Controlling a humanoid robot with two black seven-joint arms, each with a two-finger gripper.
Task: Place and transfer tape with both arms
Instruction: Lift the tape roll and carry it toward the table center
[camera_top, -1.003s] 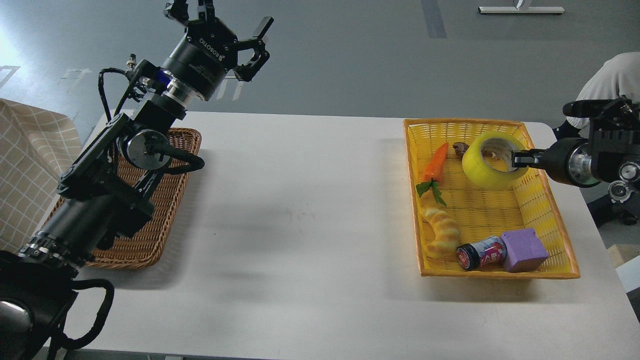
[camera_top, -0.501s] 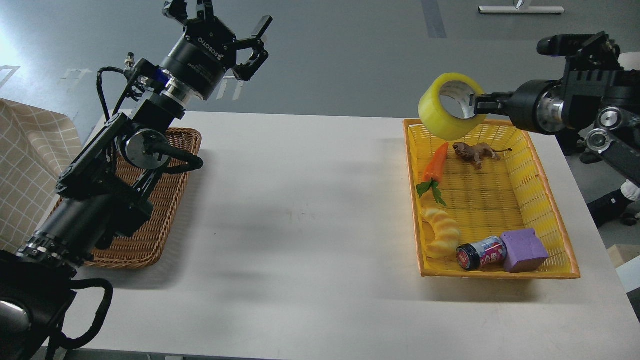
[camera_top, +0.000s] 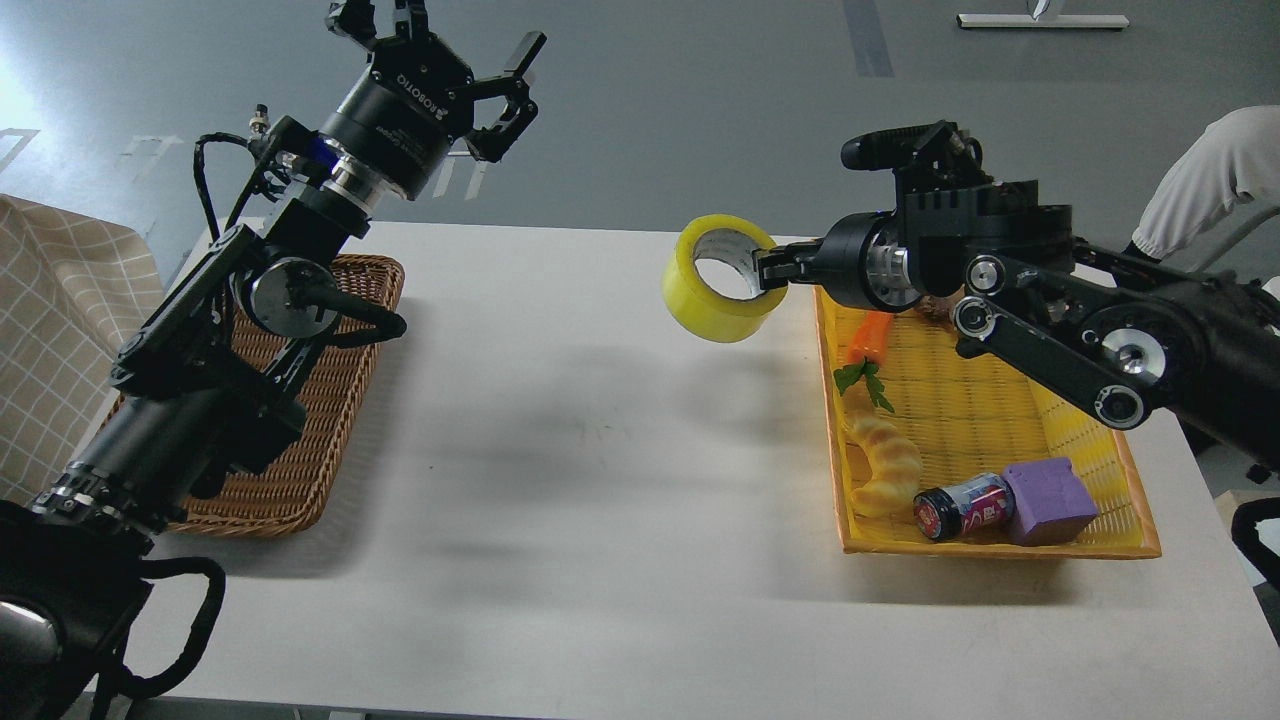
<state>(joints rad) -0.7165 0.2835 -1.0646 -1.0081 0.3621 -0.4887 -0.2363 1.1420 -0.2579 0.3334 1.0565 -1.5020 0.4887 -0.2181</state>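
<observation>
One roll of tape (camera_top: 722, 291) — pinched in my right hand (camera_top: 772, 271) — has left the yellow basket (camera_top: 1100, 440) and now hangs over the tabletop (camera_top: 600, 450); my left hand (camera_top: 470, 70) waits open.

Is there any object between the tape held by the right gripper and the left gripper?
Nothing visible. The tape hangs in the right gripper above bare table, outside the yellow basket. The open left gripper is raised over the brown basket; only open air separates them.
</observation>
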